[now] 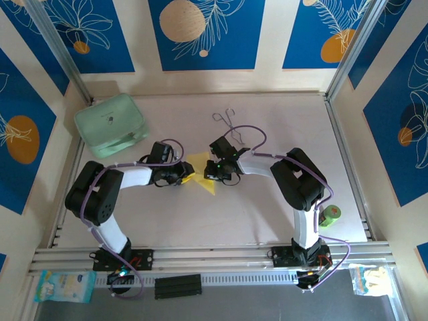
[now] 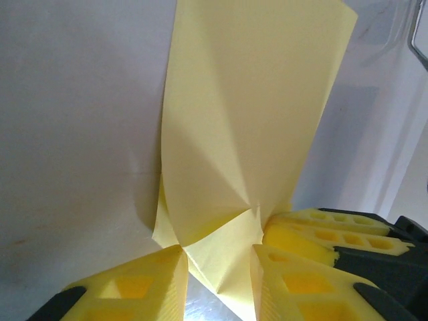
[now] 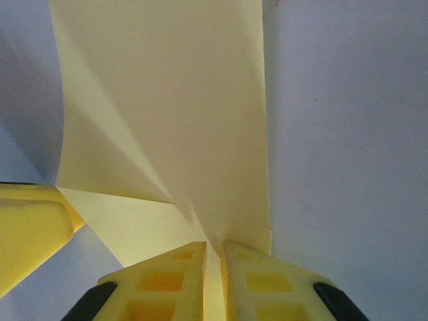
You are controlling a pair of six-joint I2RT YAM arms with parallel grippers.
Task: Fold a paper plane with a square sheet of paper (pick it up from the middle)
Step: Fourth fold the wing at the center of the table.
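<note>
While right jaws pinch the sheet (image 1: 200,168), tongs (image 1: 226,119) lie beyond, seemingly apart.

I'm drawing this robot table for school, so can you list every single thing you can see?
paper sheet: one, yellow, creased, middle of the table between the two hands
case: one, mint green, far left corner of the table
tongs: one, thin metal, far middle of the table
roll: one, green, right edge beside the right arm
packets: two, pale, one at each near corner
block: one, black, on the near rail
table: one, pale
left hand: one, yellow fingers, apart with the paper between them
right hand: one, yellow fingers, pinched on the paper
</note>
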